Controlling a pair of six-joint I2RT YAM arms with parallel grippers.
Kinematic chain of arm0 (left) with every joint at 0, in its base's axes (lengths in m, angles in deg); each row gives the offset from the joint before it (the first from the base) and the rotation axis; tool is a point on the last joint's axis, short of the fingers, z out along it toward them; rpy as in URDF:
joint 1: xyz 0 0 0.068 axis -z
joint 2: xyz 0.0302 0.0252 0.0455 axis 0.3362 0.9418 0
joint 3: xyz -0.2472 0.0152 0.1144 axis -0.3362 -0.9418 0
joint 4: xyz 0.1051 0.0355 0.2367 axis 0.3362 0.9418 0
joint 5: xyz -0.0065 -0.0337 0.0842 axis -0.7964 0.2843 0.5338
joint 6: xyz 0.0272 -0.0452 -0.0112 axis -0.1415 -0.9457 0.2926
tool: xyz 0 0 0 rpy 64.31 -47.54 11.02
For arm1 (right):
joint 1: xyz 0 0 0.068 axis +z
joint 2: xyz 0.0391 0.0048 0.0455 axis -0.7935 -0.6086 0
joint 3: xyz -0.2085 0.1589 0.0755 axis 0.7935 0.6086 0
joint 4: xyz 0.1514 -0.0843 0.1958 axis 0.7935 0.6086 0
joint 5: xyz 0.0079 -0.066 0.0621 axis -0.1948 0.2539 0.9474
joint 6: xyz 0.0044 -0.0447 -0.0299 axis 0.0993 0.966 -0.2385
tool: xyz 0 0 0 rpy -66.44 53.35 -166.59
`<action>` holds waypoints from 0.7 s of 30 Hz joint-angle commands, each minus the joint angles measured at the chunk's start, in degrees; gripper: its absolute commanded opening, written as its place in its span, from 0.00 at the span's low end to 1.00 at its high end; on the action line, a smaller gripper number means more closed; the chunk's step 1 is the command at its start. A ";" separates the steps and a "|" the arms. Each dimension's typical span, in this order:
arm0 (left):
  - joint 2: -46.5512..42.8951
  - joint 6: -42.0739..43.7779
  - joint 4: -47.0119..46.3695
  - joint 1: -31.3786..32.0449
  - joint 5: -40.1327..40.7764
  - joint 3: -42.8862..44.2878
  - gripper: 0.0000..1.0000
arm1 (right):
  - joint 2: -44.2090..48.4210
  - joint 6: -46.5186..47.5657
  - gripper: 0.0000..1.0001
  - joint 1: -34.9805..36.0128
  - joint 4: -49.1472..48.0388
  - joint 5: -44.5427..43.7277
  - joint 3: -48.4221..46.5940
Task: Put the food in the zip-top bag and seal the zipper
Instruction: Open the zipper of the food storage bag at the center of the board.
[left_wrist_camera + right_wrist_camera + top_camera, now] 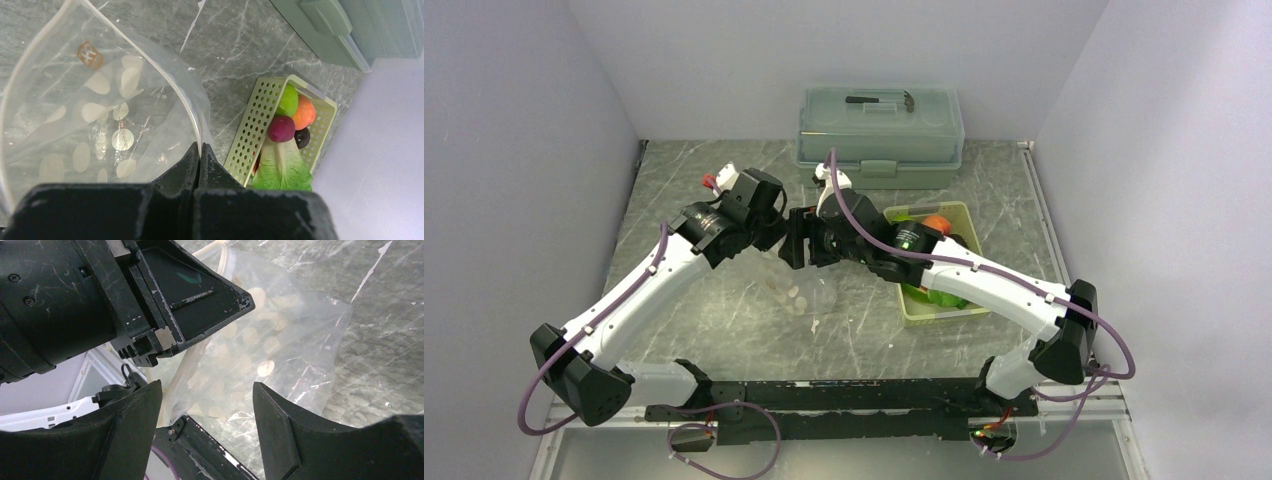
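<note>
The clear polka-dot zip-top bag [801, 292] hangs over the table with its mouth open [100, 115]. My left gripper [200, 149] is shut on the bag's mouth edge, on the zipper strip [192, 115]. It also shows in the top view [780, 230]. My right gripper [205, 397] is open right beside it [796, 246], and the bag's edge [185, 372] lies between its jaws near the left finger. The food sits in the tray: lettuce [282, 170], a magenta root [281, 128], a green fruit [288, 100], an orange-red fruit [305, 112] and a dark piece [302, 137]. The bag holds no food.
The pale yellow-green perforated tray [906, 303] stands right of the bag, partly under my right arm. A lidded grey-green box [881, 125] stands at the back wall. Grey walls close in on both sides.
</note>
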 commanded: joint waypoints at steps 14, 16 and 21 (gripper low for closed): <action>-2.32 0.86 1.40 0.55 0.70 1.50 0.00 | -2.55 0.12 0.68 0.26 -2.20 -0.15 -0.47; -2.54 0.86 1.43 0.55 0.49 1.09 0.00 | -2.62 0.14 0.65 0.25 -2.32 -0.05 -0.16; -2.55 1.38 1.07 0.50 -1.23 0.82 0.00 | -3.32 0.21 0.60 0.26 -1.27 -1.49 -0.14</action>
